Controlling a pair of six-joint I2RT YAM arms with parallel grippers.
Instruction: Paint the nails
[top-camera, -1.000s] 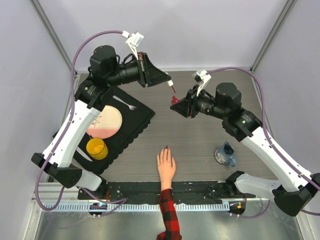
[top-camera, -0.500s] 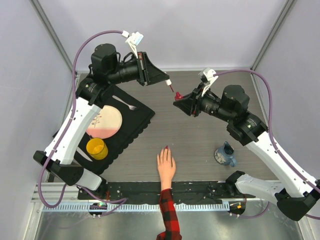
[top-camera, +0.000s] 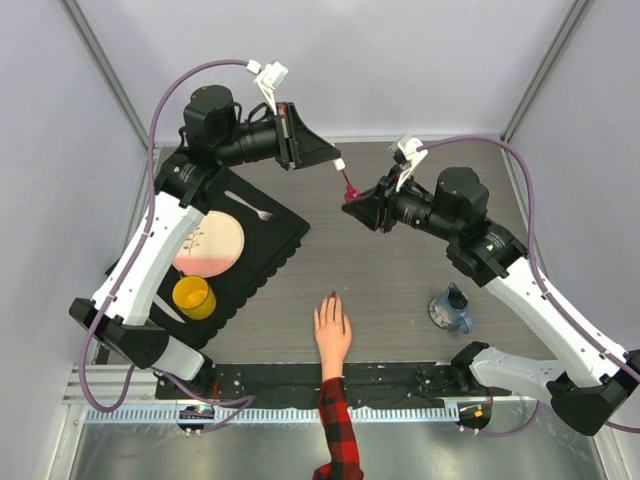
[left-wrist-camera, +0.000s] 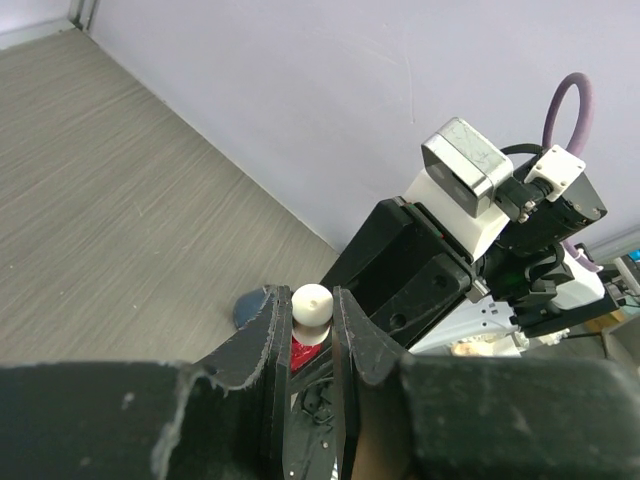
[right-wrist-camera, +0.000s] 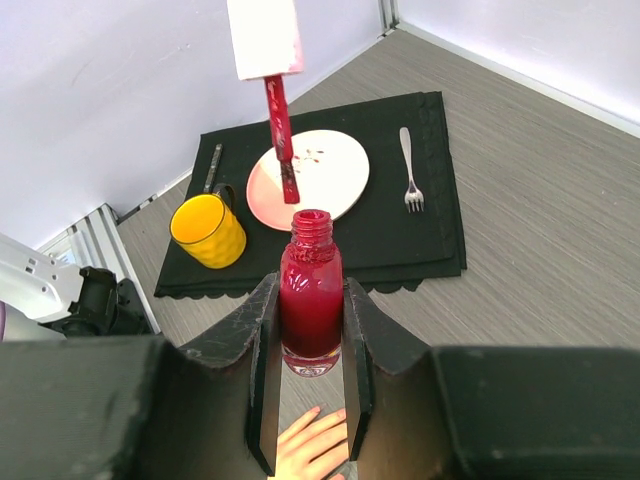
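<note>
Nearest, the pale hand (top-camera: 332, 330) lies flat, its nails (top-camera: 333, 296) pointing away from the arms' bases. Farther out, the right gripper (top-camera: 357, 208) reaches leftward, clamped on the open red bottle (right-wrist-camera: 310, 300), which stands upright. Beyond, the left gripper (top-camera: 336, 162) points nearly level, pinching the white brush cap (left-wrist-camera: 311, 303), with the brush (right-wrist-camera: 281, 140) just above the bottle's mouth.

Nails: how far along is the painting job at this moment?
Done: the bottle is open and clamped in the right gripper. In hand: the left gripper holds the cap, its red-wet brush hanging just above the bottle mouth. Left: the brush is far from the hand. Its nails are too small to judge, though one fingertip looks reddish from above.
</note>
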